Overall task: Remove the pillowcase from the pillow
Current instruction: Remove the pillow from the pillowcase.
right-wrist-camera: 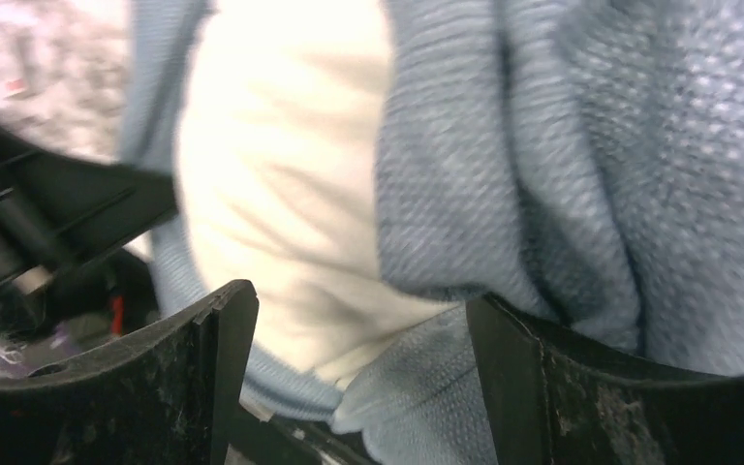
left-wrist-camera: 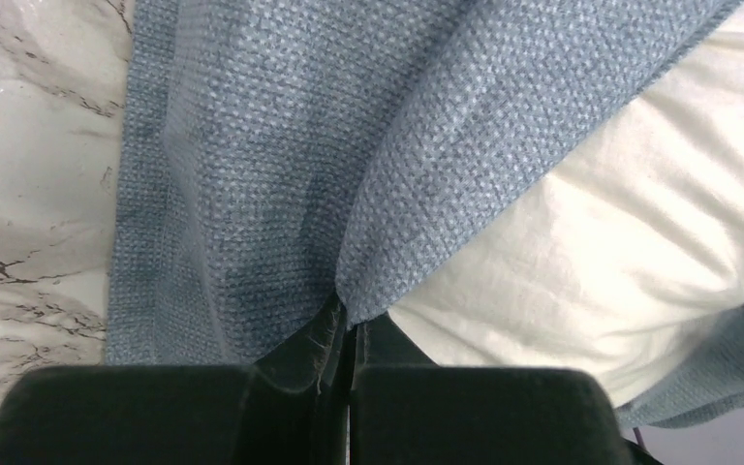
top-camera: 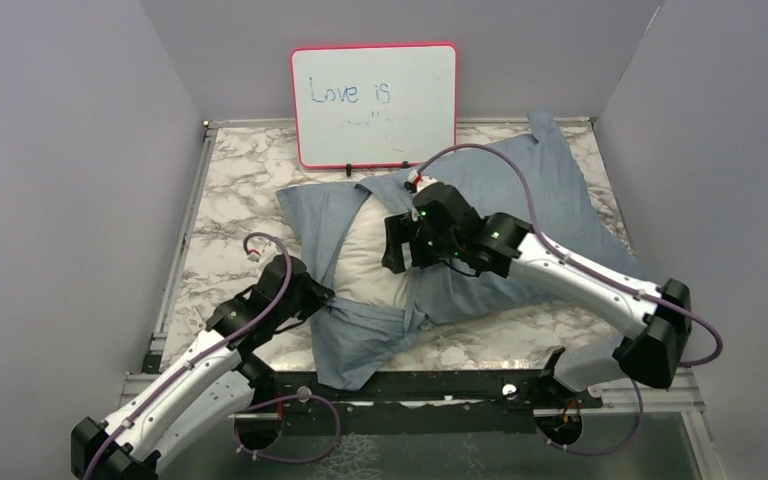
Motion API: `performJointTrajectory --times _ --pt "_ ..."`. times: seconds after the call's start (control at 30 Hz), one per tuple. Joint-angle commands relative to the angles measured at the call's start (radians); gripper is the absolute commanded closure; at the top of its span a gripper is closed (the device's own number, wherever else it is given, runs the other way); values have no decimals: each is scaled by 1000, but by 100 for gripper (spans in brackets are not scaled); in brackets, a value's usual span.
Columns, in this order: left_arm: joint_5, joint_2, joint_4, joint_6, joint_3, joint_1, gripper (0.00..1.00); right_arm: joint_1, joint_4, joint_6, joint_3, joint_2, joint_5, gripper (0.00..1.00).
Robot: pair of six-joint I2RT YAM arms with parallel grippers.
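Left gripper (left-wrist-camera: 346, 327): clenched, its 2 fingers pressed together on a fold of the pillowcase (top-camera: 550, 205) at the hem of its open mouth, on the near-left side. Right gripper (right-wrist-camera: 358, 354): released, 2 fingers wide apart, poised over the mouth edge where blue cloth meets the white pillow (top-camera: 368, 262); whether either finger touches the cloth cannot be told. Pillowcase: dusty blue-grey weave, lying across the marble-pattern table (top-camera: 235, 190), mouth toward the left, flaps spread. Contents: 1 pillow, its left end bared in the mouth, the rest inside the sleeve toward the right. Behind: 1 red-framed whiteboard (top-camera: 374, 105), upright at the table's back edge, lettered "Love is".
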Motion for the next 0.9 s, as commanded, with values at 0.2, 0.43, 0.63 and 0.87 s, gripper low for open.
performJointTrajectory --times 0.2,0.43,0.63,0.87 --pt "54 -37 -70 54 -67 6 100 80 155 -227 43 -159 -236 17" --pt "75 -56 -61 62 -73 6 100 263 -79 -62 176 64 200 6" --pt "90 -75 -58 52 -79 6 100 307 -77 207 80 185 429 2" --pt "115 -104 -57 45 -95 6 100 307 -120 365 75 340 511 15"
